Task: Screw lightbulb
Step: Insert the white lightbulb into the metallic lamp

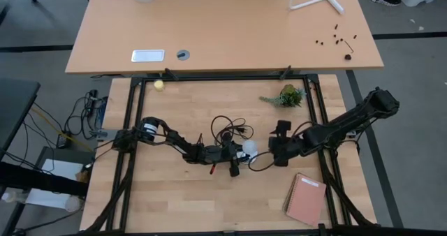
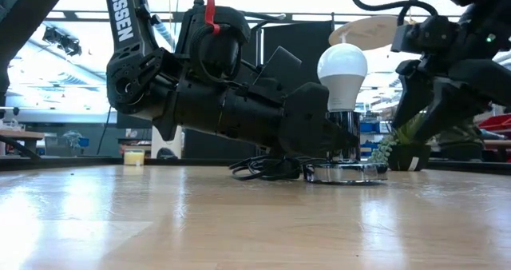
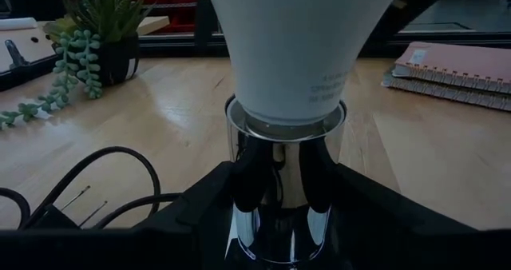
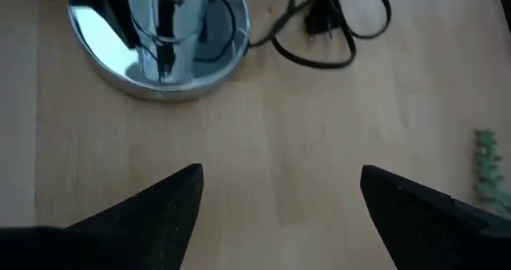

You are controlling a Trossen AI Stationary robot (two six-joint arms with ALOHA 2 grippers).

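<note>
White lightbulb [image 2: 342,75] upright in socket [image 2: 345,153], left gripper [image 2: 326,134] clamping socket

White lightbulb [image 2: 342,69], mirror-chrome socket [image 2: 345,152], black cord [image 4: 335,26], and a seemingly pink notebook [image 1: 306,199].

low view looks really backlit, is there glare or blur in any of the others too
Low view: bright windows behind leave the left hand dark, though the lightbulb reads clearly. Left wrist view: the chrome socket shows mirror-like streaks. Right wrist view: the right hand is soft and blurred.
</note>
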